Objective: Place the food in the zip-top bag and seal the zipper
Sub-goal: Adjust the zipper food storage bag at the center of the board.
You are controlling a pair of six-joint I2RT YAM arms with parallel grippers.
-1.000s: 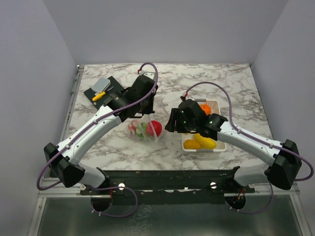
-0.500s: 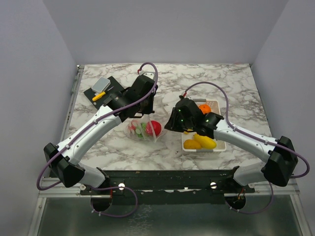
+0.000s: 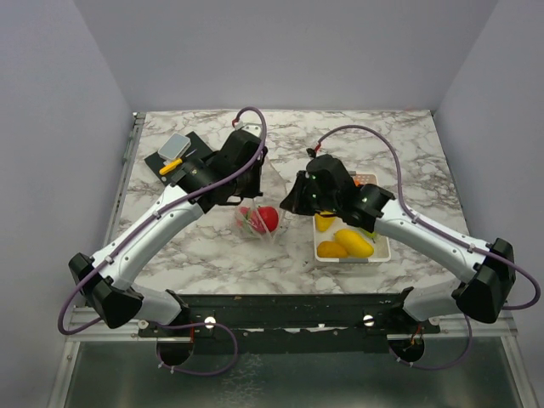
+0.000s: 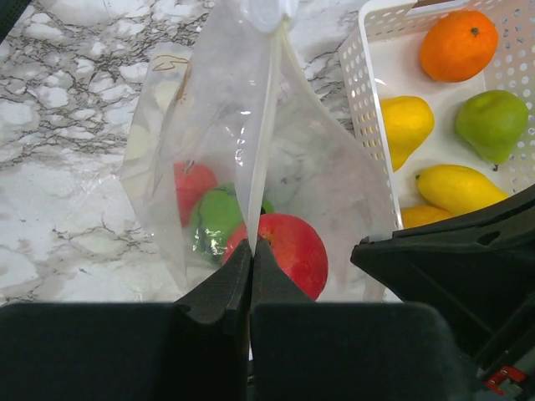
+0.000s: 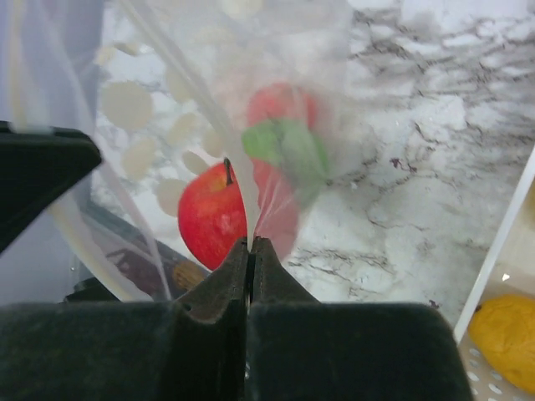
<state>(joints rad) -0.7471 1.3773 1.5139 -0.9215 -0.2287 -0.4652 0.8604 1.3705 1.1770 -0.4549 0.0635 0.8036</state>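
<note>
At mid-bench, zip-top bag (image 4: 209, 167): being held up off the marble by both pincers.
Left gripper (image 4: 251, 269): jaws being pressed fully together on the zipper (image 4: 264, 125).
Right gripper (image 5: 250, 248): jaws likewise being pressed together, pinching the same pale strip.
Food in bag: three pieces, namely a red apple (image 4: 288, 251), a green piece (image 4: 219, 215) and a second red piece (image 4: 191, 182).
Food in white tray (image 4: 361, 100): five, namely one orange (image 4: 458, 43), one green pear (image 4: 491, 124) and three yellow pieces (image 4: 405, 125).
Tray: lying just beside the bag, toward the bench's right edge, its far part being overhung by the right pincer's black body.
Yellow-orange tool (image 3: 172, 151): lying on a black mat near the far-left corner, well apart.
</note>
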